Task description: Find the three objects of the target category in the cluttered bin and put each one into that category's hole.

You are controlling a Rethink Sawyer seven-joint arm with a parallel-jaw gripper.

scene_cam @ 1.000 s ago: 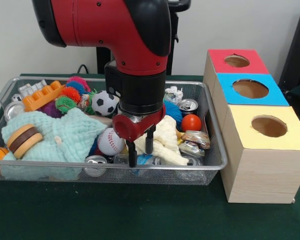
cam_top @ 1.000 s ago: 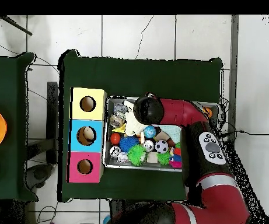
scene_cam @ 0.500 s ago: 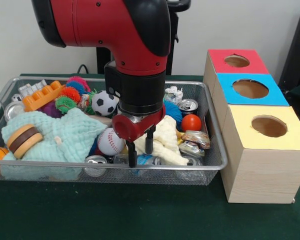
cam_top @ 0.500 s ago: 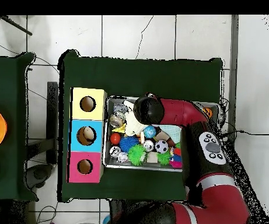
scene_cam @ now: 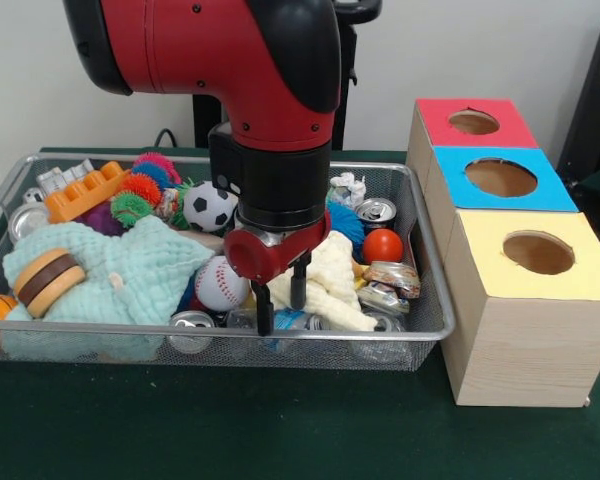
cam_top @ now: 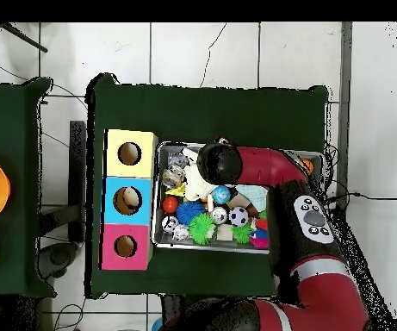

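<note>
Hovering low over the front middle of the wire bin [scene_cam: 435, 300], the claw [scene_cam: 280, 305] hangs with its two black fingers parted and nothing between them, one tip reaching down to the near rim and the other sitting a little higher against the cream cloth [scene_cam: 332, 285]. Which category is wanted cannot be read from the scene, but the nearest candidates are plain enough: the baseball [scene_cam: 221, 283] lies just to the left of the claw in the front view, close beside it, and the silver can [scene_cam: 192, 330] rests lower left against the near wall, while something blue and pale shows directly beneath the tips and is too hidden to name. Further right in the frame sit the red ball [scene_cam: 383, 245], a crushed can [scene_cam: 391, 279] and an upright can [scene_cam: 377, 211]; the soccer ball [scene_cam: 210, 207] sits behind the arm at upper left of the claw. The mint cloth [scene_cam: 130, 275] with a toy burger [scene_cam: 46, 280] covers the front left part of the bin. Three boxes with holes stand at the right on the green worktop [scene_cam: 280, 430]: the red box [scene_cam: 473, 122] farthest back, the blue box [scene_cam: 500, 178] in the middle, the yellow box [scene_cam: 537, 252] nearest. A round thing has no long axis, so a short shift to frame left would probably put the baseball between the fingers, and any carry afterwards runs rightward to the boxes.
</note>
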